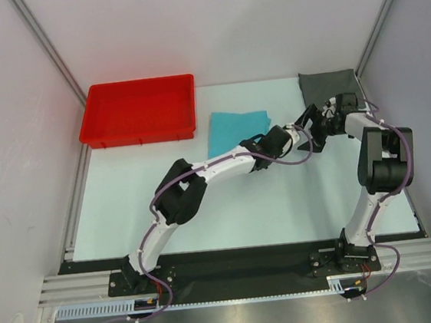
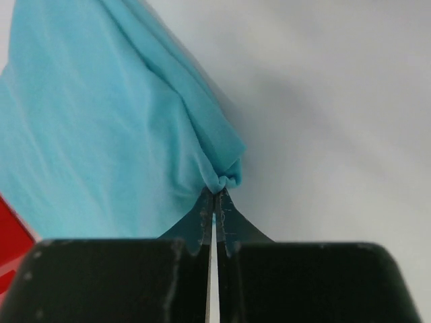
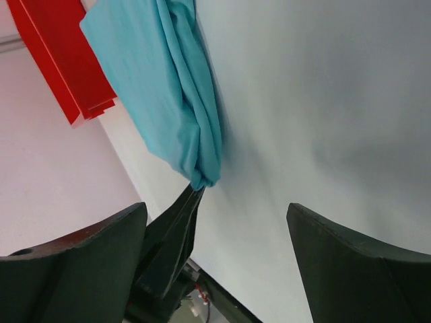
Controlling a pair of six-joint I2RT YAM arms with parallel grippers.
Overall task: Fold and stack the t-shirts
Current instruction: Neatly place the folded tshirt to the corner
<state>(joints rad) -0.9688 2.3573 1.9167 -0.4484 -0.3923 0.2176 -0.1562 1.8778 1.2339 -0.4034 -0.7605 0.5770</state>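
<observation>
The turquoise t-shirt (image 1: pixel 235 128) lies partly folded at the middle of the table, right of the tray. My left gripper (image 1: pixel 269 139) is shut on its bunched near-right corner. In the left wrist view the shirt (image 2: pixel 101 121) fans out beyond the pinching gripper (image 2: pixel 215 194). The dark grey t-shirt (image 1: pixel 329 86) lies as a folded rectangle at the far right corner. My right gripper (image 1: pixel 310 130) stands open just right of the left one, holding nothing. In its own view the gripper (image 3: pixel 217 210) frames the turquoise shirt (image 3: pixel 168 87) and the left gripper's fingers (image 3: pixel 176 232).
A red plastic tray (image 1: pixel 140 138) stands at the far left of the white table (image 1: pixel 281 201), with nothing seen in it, and shows too in both wrist views (image 3: pixel 57 54) (image 2: pixel 10 235). Grey walls with metal rails close in both sides.
</observation>
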